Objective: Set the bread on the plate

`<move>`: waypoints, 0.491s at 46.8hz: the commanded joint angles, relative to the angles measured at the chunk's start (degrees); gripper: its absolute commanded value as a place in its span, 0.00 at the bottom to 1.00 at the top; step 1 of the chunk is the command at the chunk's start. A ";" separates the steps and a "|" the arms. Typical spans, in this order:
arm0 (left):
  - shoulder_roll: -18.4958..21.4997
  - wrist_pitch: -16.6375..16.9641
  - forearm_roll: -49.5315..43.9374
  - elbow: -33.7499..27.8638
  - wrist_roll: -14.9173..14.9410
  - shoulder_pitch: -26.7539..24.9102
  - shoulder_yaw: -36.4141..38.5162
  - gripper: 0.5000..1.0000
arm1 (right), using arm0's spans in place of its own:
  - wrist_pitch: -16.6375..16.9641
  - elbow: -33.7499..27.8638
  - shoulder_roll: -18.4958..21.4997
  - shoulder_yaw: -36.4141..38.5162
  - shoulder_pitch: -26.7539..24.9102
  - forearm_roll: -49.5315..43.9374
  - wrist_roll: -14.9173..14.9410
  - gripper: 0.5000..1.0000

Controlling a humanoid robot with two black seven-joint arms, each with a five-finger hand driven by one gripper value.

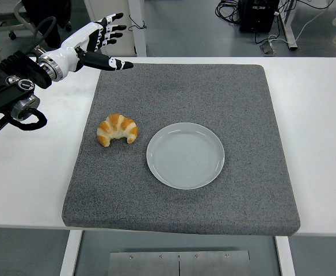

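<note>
The croissant (118,130) lies on the grey mat (225,92) at centre left of the frame, just beside the left rim of the plate (185,155) but apart from it, so the bread is not yet placed. The left hand (96,45) hovers in the upper left, over the mat's far left corner, well apart from the croissant, its fingers (111,33) spread and grasping nothing; the right hand is out of view. The likely trouble from here is the grasp itself: the croissant is a curved, ridged, golden crescent with a flaky-looking crust, and a hard pinch would probably crush it, while a loose hold on its tapered ends could let it roll free. The plate is smooth, pale, round and shallow, so a nudge might slide it, though the coarse, felt-like mat should offer some grip.
</note>
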 commanded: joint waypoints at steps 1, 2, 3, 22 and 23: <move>2.01 0.00 1.10 -3.16 0.94 -0.06 1.15 0.88 | 0.00 0.00 0.00 0.00 -0.01 0.00 0.00 1.00; 2.63 0.00 1.53 -4.04 1.20 -0.15 1.50 0.88 | 0.00 0.00 0.00 0.00 -0.01 0.00 0.00 1.00; 3.16 0.00 2.15 -5.01 1.29 -0.32 1.77 0.88 | 0.00 0.00 0.00 0.00 -0.01 0.00 0.00 1.00; 9.05 -0.53 14.54 -11.96 2.35 -0.68 3.70 0.88 | 0.00 0.00 0.00 0.00 -0.01 0.00 0.00 1.00; 9.14 -0.44 14.89 -12.22 2.26 -0.59 3.79 0.88 | 0.00 0.00 0.00 0.00 -0.01 0.00 0.00 1.00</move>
